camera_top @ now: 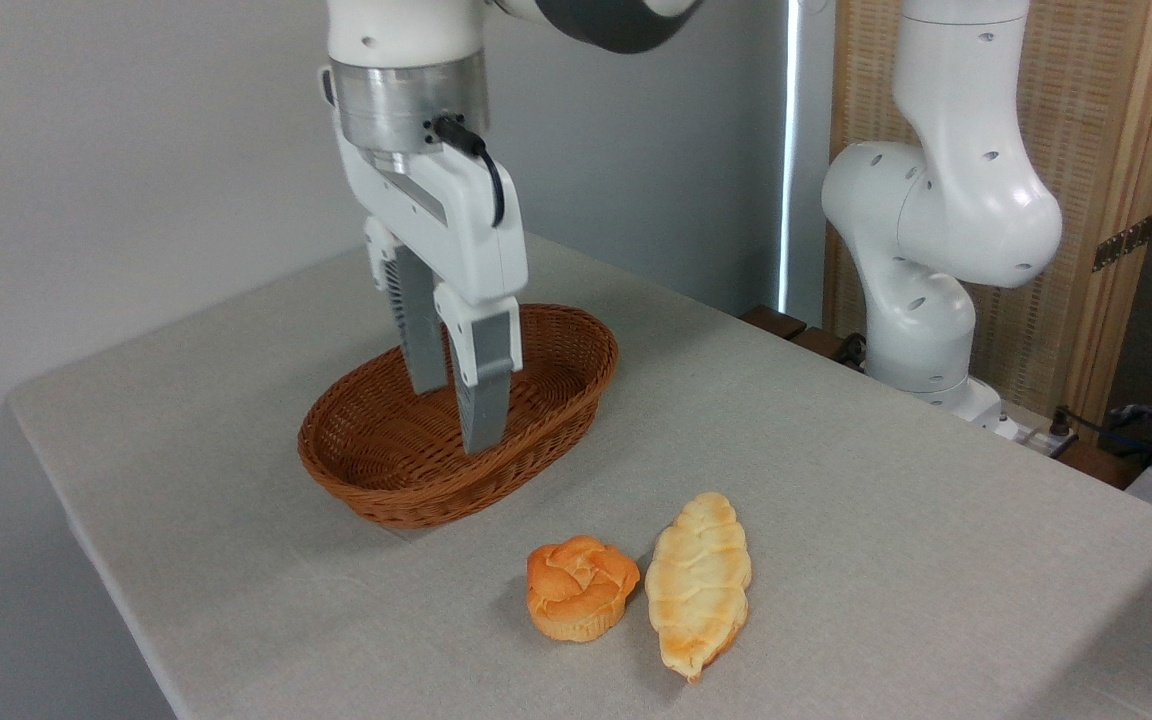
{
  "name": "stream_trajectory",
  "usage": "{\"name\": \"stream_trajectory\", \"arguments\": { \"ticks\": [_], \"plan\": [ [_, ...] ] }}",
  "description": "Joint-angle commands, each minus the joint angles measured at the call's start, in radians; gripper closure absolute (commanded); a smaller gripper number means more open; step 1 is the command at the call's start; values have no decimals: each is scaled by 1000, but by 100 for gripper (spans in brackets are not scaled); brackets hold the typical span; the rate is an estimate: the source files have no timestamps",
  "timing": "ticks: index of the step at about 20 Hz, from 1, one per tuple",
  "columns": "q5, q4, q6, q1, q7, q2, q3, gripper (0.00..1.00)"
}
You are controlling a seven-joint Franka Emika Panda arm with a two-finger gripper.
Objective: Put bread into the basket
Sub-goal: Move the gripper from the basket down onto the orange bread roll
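Note:
The bread point(581, 588), a small round orange bun with a folded top, sits on the grey tablecloth near the front edge. The oval brown wicker basket point(576, 335) lies behind it to the left, with nothing inside that I can see. My gripper point(454, 420) hangs over the basket's middle, fingers pointing down, open and holding nothing. It is well above and behind the bun, not touching it.
A longer pale braided loaf point(698, 583) lies right beside the bun, almost touching its right side. The arm's white base point(936, 250) stands at the back right. The table's left edge point(86, 530) runs well away from the basket.

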Motion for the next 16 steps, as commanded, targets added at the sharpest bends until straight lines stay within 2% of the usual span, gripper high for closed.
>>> {"name": "stream_trajectory", "arguments": {
  "ticks": [1,3,6,7,16],
  "plan": [
    [37,-49,25,1,162,-23,28,0],
    [46,-71,25,2,244,-17,33,0],
    [143,-137,21,-1,296,-23,30,0],
    [157,-152,21,-1,311,-23,29,0],
    [166,-197,66,-4,331,23,26,0]
  ]
}}
